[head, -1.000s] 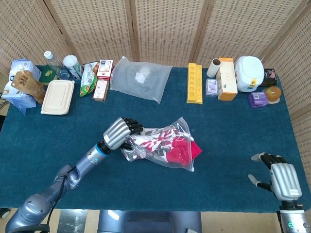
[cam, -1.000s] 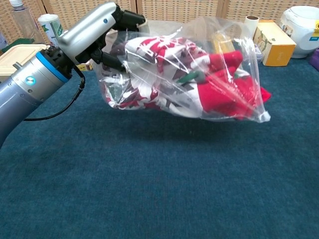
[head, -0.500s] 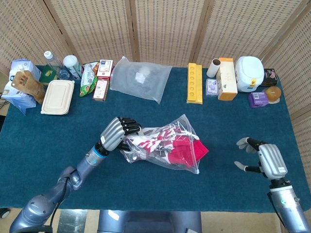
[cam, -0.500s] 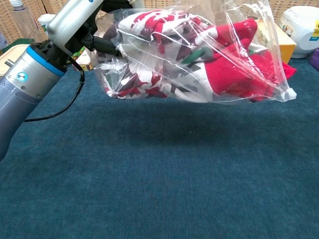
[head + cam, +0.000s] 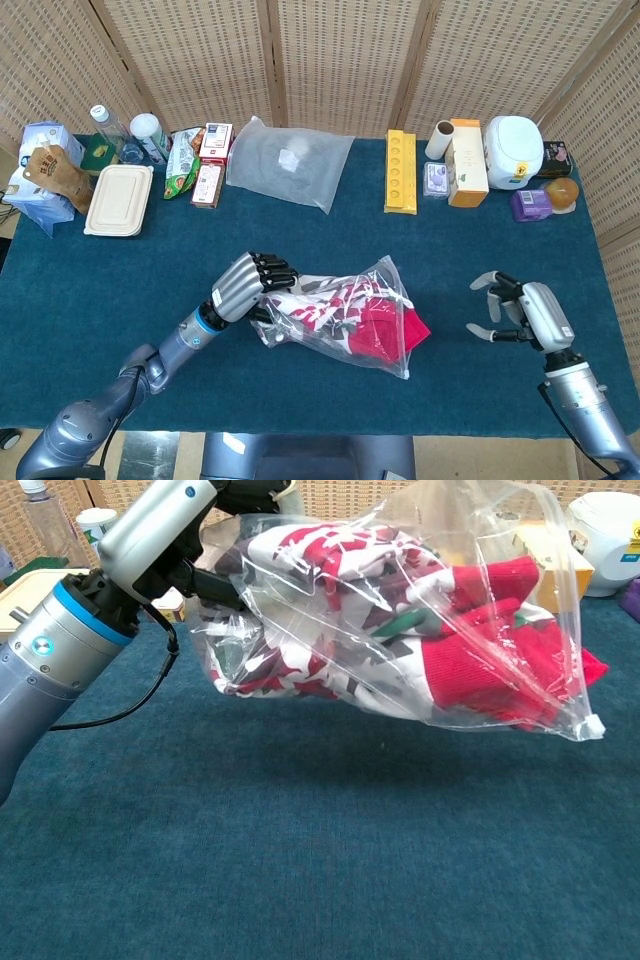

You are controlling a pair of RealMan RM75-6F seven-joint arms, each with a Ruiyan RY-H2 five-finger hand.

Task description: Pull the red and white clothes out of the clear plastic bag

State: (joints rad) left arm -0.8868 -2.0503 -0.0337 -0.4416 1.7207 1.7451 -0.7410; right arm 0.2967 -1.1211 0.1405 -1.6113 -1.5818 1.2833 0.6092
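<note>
Clothes, red and white: inside bag, which your left hand grips, lifted. Right hand: empty, fingers spread; you next reach into the bag's right end.

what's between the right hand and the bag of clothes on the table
Only bare blue table cloth separates the right hand from the clear plastic bag; the head view shows it.

silver arms — black-fingered left hand

- Clear plastic bag: thin film, glossy, crinkled, catching bright streaks of light.
- Red and white clothes: soft matt knit cloth, ribbed on the red part.
- Left hand: smooth silver shell, black fingers.
- Table cover: matt teal carpet-like fabric.
- Screen: woven wicker.
</note>
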